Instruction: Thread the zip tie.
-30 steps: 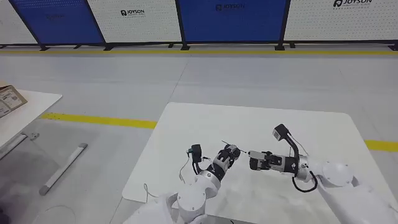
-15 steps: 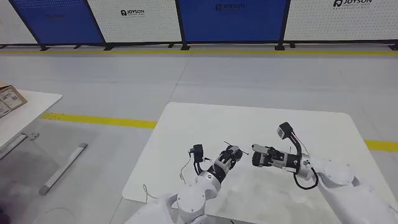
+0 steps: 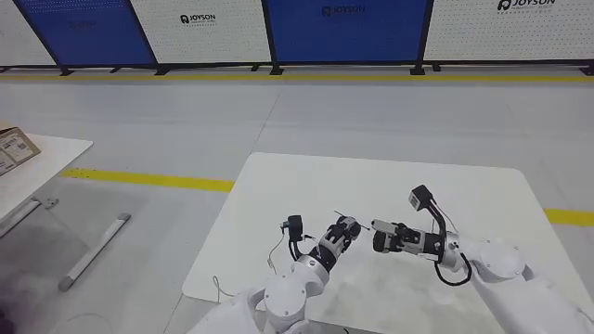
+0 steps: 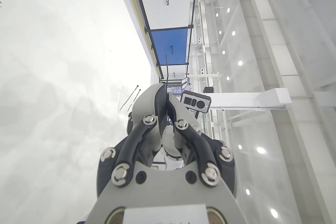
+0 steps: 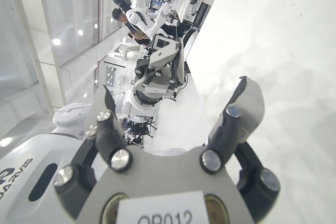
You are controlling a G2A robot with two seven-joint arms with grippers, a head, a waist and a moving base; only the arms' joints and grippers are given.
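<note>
Swinging back in since half a second ago, my right gripper [image 3: 376, 237] now hangs just beside my left gripper [image 3: 350, 226] above the table [image 3: 399, 181], its fingers [image 5: 104, 101] spread wide with nothing between them. My left is clamped on the zip tie [image 4: 166, 70], whose thin tail pokes out past the pads while the gripped part is hidden. Two spare ties [image 4: 130, 100] lie on the table beyond, too fine to make out in detail
</note>
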